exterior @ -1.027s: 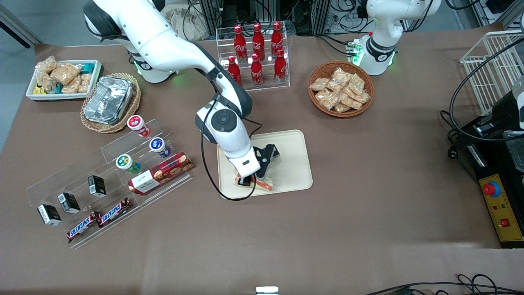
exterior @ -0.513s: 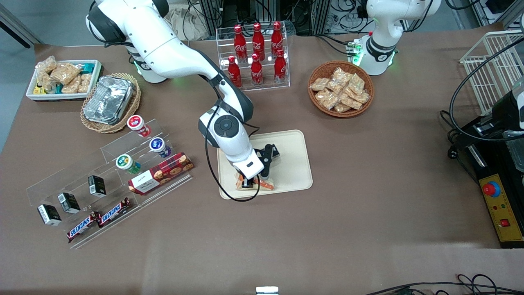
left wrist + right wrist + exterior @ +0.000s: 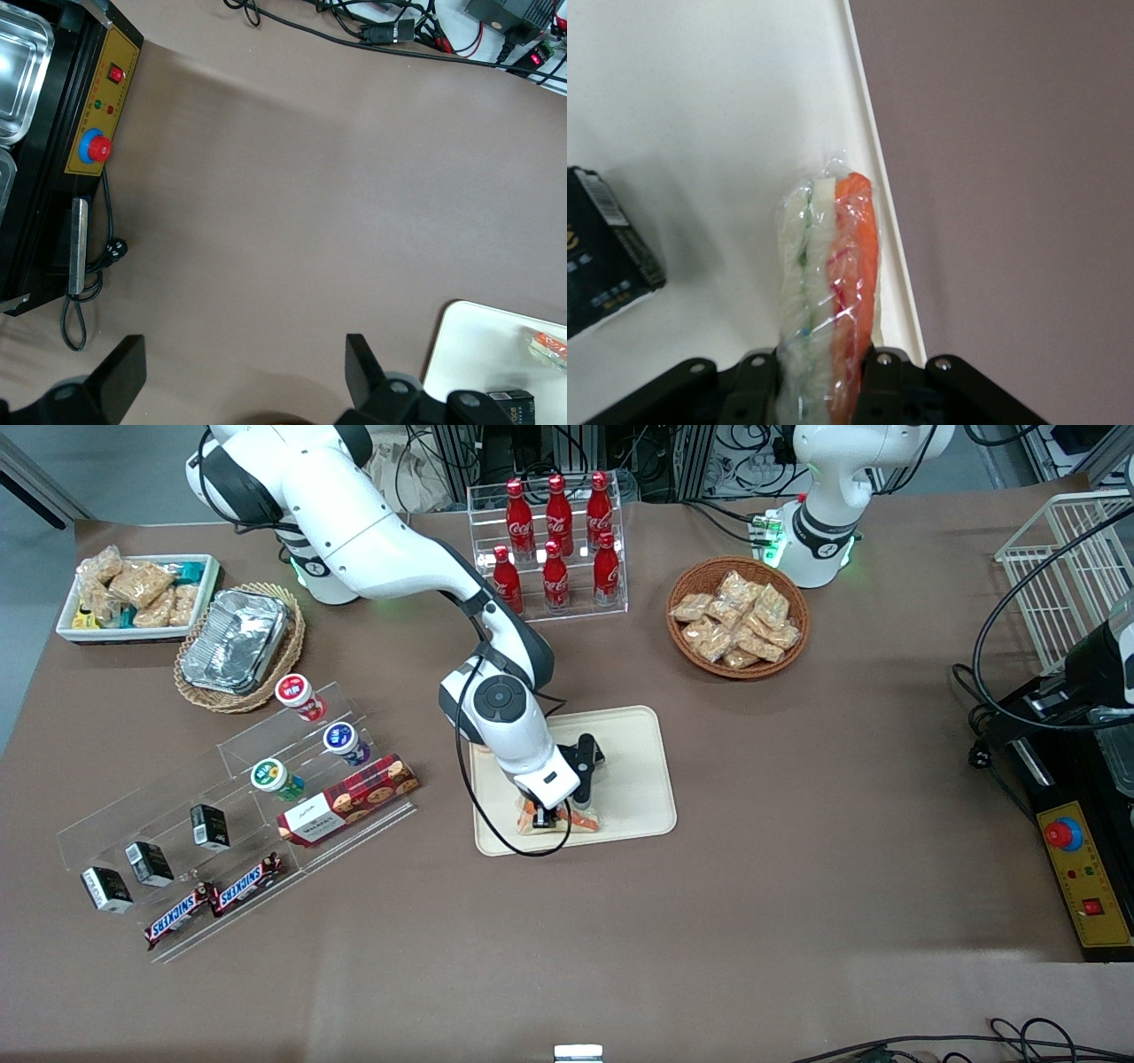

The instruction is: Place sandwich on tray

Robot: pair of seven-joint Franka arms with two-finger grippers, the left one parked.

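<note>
The sandwich [image 3: 567,820], a clear-wrapped wedge with orange and green filling, sits at the near edge of the cream tray [image 3: 633,779]. My right gripper [image 3: 554,815] is down over it and shut on it. In the right wrist view the sandwich [image 3: 827,283] stands edge-up between the fingers, over the tray [image 3: 718,106] close to its rim [image 3: 886,257]. A small black box [image 3: 607,252] lies on the tray beside it. The left wrist view shows the tray's corner [image 3: 483,354].
A rack of red cola bottles [image 3: 556,540] stands farther from the camera than the tray. A wicker basket of snack packets [image 3: 737,617] is toward the parked arm. A foil container [image 3: 236,640], white snack bin [image 3: 133,595] and clear shelf with jars and bars [image 3: 266,797] are toward the working arm.
My gripper has lowered the sandwich toward the tray and turned a little.
</note>
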